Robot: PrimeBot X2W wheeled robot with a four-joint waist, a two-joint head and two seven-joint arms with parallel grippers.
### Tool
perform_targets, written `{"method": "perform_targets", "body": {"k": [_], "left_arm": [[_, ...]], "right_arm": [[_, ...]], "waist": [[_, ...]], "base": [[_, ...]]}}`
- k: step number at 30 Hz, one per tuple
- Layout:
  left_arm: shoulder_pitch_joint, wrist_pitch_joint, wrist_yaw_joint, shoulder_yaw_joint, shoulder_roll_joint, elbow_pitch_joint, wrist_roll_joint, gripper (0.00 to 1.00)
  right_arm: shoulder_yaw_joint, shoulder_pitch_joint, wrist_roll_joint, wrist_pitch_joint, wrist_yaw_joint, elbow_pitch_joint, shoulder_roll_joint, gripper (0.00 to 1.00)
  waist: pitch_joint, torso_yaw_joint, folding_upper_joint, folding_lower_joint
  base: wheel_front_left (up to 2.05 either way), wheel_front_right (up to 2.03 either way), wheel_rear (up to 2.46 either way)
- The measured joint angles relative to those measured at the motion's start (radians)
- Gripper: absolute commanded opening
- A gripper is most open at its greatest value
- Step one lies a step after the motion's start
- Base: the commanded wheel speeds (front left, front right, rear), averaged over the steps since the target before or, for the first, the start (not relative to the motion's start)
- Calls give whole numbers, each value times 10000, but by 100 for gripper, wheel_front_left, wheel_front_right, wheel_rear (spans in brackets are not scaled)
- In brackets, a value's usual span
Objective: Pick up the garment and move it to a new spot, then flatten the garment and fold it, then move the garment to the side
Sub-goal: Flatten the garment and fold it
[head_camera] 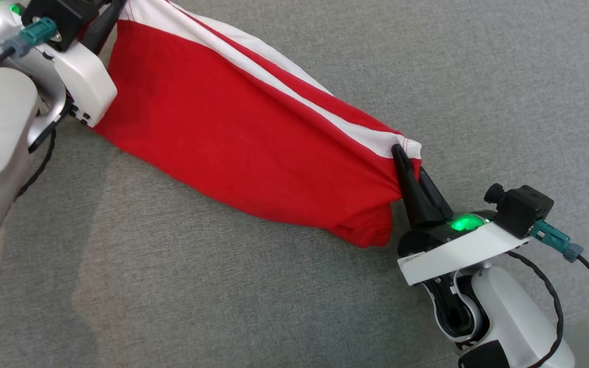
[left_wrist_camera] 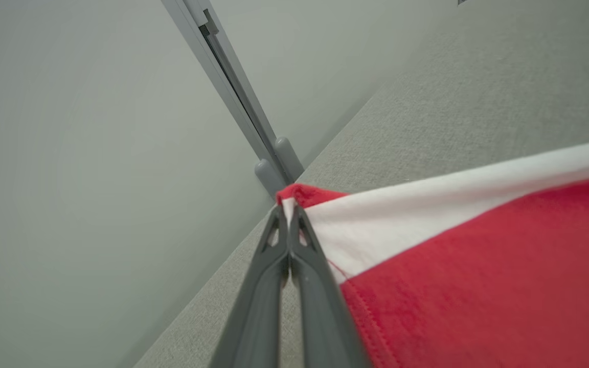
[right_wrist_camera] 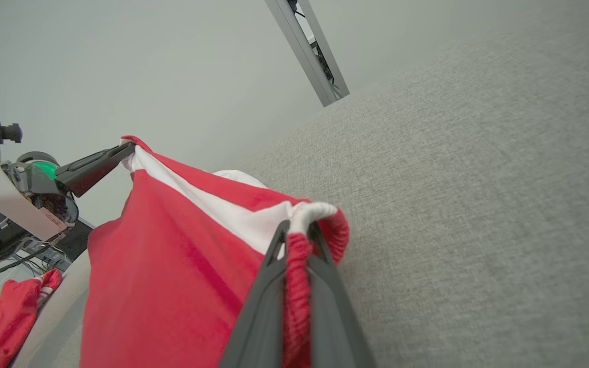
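Note:
The garment (head_camera: pixel 233 133) is red with white stripes and hangs stretched between my two grippers above the grey fabric surface (head_camera: pixel 325 306). My left gripper (left_wrist_camera: pixel 288 207) is shut on one red-and-white corner of the garment (left_wrist_camera: pixel 427 245); it also shows at the left of the right wrist view (right_wrist_camera: pixel 126 151). At the lower right of the head view my right gripper (head_camera: pixel 402 153) is shut on the other hemmed corner, and its own view shows the gripper (right_wrist_camera: pixel 298 230) with bunched red cloth (right_wrist_camera: pixel 172 266) squeezed between the fingers. The garment's lower edge sags toward the surface.
A pale wall and a grey metal rail (left_wrist_camera: pixel 233 87) lie beyond the surface's far edge. Another red garment (right_wrist_camera: pixel 8 317) with white trim lies off the surface at the lower left of the right wrist view. Cables trail from both wrists.

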Motion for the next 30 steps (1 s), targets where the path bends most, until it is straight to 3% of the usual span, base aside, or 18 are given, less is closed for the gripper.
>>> {"method": "perform_targets", "body": {"k": [12, 13, 14, 15, 16, 17, 22, 30], "left_arm": [[-515, -2, -4, -401, -117, 792, -445, 0], [-461, 0, -4, -385, -163, 947, -500, 0], [-461, 0, -4, -385, -163, 947, -500, 0], [-382, 0, -4, -374, -203, 1060, -545, 26], [-299, 0, -6, -324, -255, 1191, -545, 80], [-238, 0, -6, -224, -301, 1246, -575, 100], [152, 0, 194, 353, -679, 1306, -614, 100], [1639, 0, 905, 1607, -1327, 1475, -817, 100]], "right_arm": [[130, -7, 63, 0, 0, -351, 6, 0], [140, -7, 63, 0, 0, -364, 6, 7], [140, -7, 63, 0, 0, -364, 6, 36], [150, -7, 65, 0, 0, -362, 8, 88], [138, -7, 71, 0, 0, -362, 8, 100], [107, -7, 65, 0, 0, -368, 8, 100], [-686, 15, -485, 0, 0, -564, 8, 100], [-2082, 744, -1730, 0, 0, -690, -6, 100]], "waist": [[482, -487, 0, 0], [499, -501, 0, 0], [499, -501, 0, 0], [509, -508, 0, 0], [515, -505, 0, 0], [516, -492, 0, -1], [447, -319, 0, 0], [-101, 36, 0, 0]], "base": [[0, 0, 0], [0, 0, 0], [0, 0, 0], [0, 0, 0], [0, 0, 0], [0, 0, 0], [0, 0, 0], [0, 0, 0]]}}
